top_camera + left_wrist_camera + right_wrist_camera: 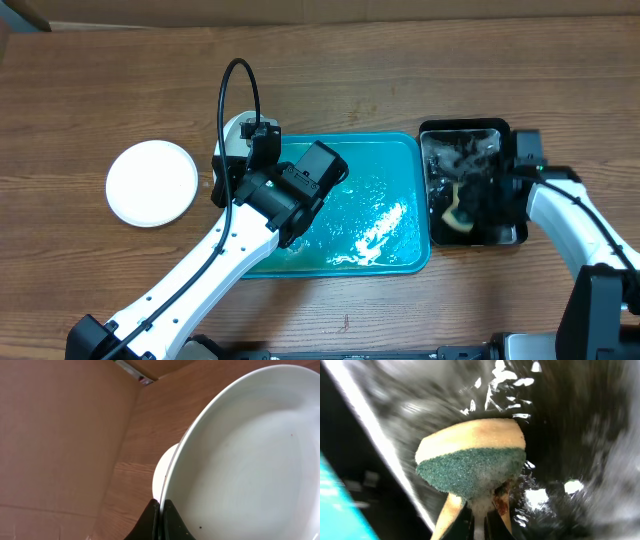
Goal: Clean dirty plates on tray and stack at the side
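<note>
Left gripper (161,520) is up closest, pinched tight on the rim of a tilted white plate (250,470) over the left end of the turquoise tray (400,150). Looks like the stacking step. Next it has to swing over the plate on the table (152,182) and land flat. Right gripper (479,522) is clamping the sponge (470,460) in the black tray (465,127).

Counted: white plate (150,183) ×2 | blue tray (385,165) ×1 | black tray (466,125) ×1 | green-and-yellow sponge (470,457) ×1 | robot arm (200,270) ×2 | wooden table (400,80) ×1
</note>
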`<state>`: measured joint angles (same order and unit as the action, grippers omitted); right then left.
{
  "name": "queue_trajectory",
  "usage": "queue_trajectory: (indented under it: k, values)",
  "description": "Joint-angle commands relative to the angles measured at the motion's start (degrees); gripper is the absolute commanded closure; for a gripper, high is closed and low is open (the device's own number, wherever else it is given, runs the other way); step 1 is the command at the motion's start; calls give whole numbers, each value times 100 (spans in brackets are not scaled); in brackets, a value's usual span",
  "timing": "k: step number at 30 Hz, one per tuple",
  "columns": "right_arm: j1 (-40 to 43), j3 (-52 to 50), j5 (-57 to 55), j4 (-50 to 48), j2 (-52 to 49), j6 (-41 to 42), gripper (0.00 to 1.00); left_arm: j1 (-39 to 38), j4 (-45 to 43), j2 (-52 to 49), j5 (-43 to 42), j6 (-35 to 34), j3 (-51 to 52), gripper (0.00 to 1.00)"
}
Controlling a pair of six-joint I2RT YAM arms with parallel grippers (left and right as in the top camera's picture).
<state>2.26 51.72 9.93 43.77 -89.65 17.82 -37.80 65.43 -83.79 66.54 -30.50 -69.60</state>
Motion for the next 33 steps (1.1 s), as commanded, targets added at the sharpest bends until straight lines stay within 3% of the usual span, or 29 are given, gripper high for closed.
queue_trajectory:
  k: [1, 10, 25, 28, 33]
  values:
    - [-7, 551, -2, -48, -4, -568, 96, -11, 9, 28, 44, -197, -144, 96]
    - [-4, 442, -778, -127, -13, -916, 96, -11, 15, 28, -83, -293, -144, 96]
    - [-4, -540, -776, -573, -450, -861, 96, 17, 190, 33, -164, -339, -146, 96]
    - [-4, -544, -774, -540, -466, -839, 96, 212, 225, 63, -221, -487, -151, 96]
    - [-7, -544, -776, -452, -466, -739, 96, 1113, 160, 166, -1274, -645, -173, 96]
